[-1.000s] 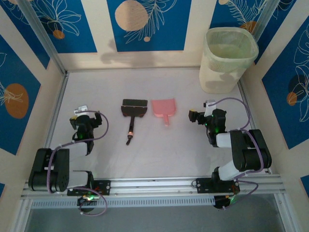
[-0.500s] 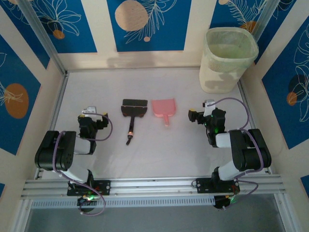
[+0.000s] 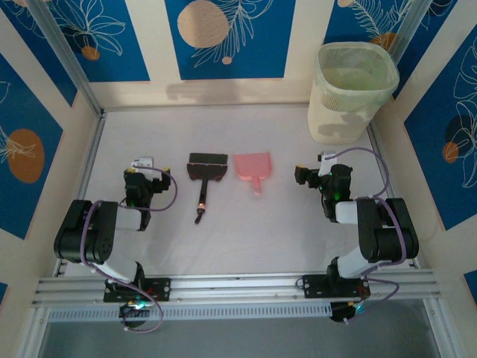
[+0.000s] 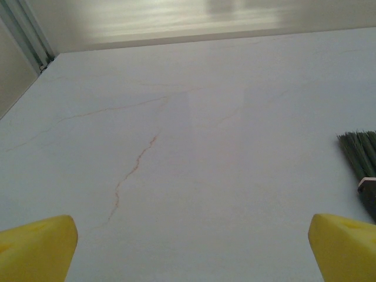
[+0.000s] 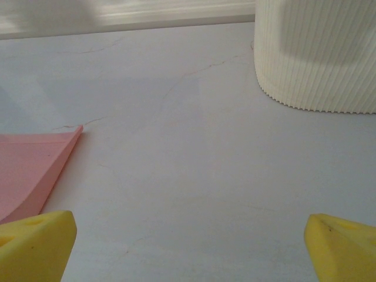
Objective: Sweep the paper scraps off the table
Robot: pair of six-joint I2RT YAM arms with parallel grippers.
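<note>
Paper scraps are the target, yet where they lie on the table [image 3: 246,239] I cannot tell; none is plain enough to place. Left gripper [image 4: 191,249] hangs low over bare surface with its yellow fingertips [image 4: 35,247] spread wide and nothing between them, the brush [image 3: 203,170] just off to its right. Right gripper [image 5: 189,247] is likewise spread and empty, with the pink dustpan [image 5: 29,170] to its left and the ribbed waste bin [image 5: 317,53] ahead on the right. Brush and dustpan lie close side by side, handles toward the arms. Likely trouble: the brush handle is thin and flat on the table, so a closing pinch may skid off it or scrape the surface; reaching for either tool could nudge its neighbour; a wide swing of the right arm could bump the bin. Rails [image 3: 89,156] and walls [image 3: 223,93] hem in the sides
</note>
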